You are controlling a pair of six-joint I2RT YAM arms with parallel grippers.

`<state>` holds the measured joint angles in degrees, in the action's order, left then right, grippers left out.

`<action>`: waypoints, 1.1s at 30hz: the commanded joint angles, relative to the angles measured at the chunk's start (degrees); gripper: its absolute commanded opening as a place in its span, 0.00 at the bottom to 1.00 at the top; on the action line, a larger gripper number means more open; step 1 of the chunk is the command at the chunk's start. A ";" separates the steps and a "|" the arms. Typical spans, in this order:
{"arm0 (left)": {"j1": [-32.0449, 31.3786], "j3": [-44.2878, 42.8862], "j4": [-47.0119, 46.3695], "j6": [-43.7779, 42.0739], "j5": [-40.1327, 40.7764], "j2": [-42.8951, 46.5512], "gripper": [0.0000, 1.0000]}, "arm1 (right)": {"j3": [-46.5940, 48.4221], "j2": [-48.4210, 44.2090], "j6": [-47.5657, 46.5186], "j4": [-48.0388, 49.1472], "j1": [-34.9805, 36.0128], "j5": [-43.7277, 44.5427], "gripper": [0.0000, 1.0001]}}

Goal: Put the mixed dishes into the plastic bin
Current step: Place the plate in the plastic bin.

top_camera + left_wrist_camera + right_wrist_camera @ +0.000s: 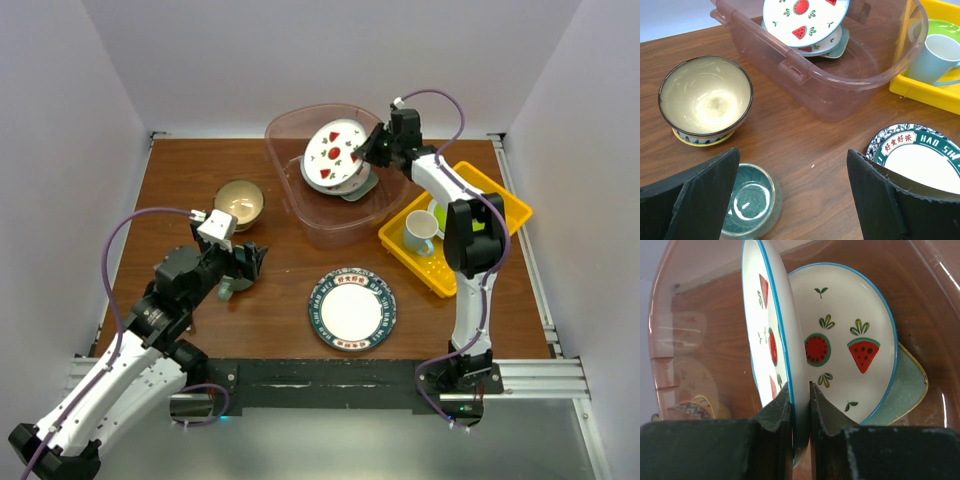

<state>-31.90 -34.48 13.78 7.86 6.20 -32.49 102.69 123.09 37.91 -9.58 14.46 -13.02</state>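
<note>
Right wrist view: right end effector (800, 390) clamps an upright plate (771, 335) by its rim, within the bin (925, 275); left end effector (792, 162) gapes wide, empty.

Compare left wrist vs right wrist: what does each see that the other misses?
Left wrist only: the open left end effector, tan bowl, teal cup, dark-rimmed plate, and yellow tray with a pale mug. Right wrist only: the right end effector pinching the rim of the held watermelon plate. Both: that plate, a second watermelon plate, the mint tray, the bin.
</note>
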 commanded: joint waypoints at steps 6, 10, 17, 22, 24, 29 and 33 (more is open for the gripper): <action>0.26 0.38 -3.32 -1.09 -0.57 0.15 0.93 | 3.39 -1.54 -0.03 7.57 0.04 2.12 0.32; 0.26 0.29 -3.32 -1.18 -0.75 0.23 0.93 | 3.30 -1.01 -1.96 6.07 0.13 3.78 0.44; 0.17 0.38 -3.41 -1.27 -1.36 -0.03 0.93 | 3.30 -0.22 -6.79 2.82 0.22 5.98 0.62; 0.26 0.38 -3.41 -1.27 -1.54 -0.03 0.94 | 3.74 -0.04 -10.57 0.88 0.83 8.00 0.71; 0.17 0.38 -3.41 -1.27 -1.71 -0.03 0.94 | 3.74 0.13 -11.36 0.27 1.01 8.36 0.73; 0.17 0.38 -3.41 -1.35 -1.98 -0.03 0.94 | 4.18 0.40 -14.88 -1.22 1.97 10.46 0.78; 0.26 0.38 -3.58 -1.44 -2.24 -0.03 0.94 | 4.44 -0.48 -18.22 -2.37 2.94 12.66 0.83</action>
<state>-31.90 -34.13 13.02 7.79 4.67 -32.51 103.55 123.50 24.45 -12.99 16.27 -3.70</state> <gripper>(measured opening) 0.935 0.817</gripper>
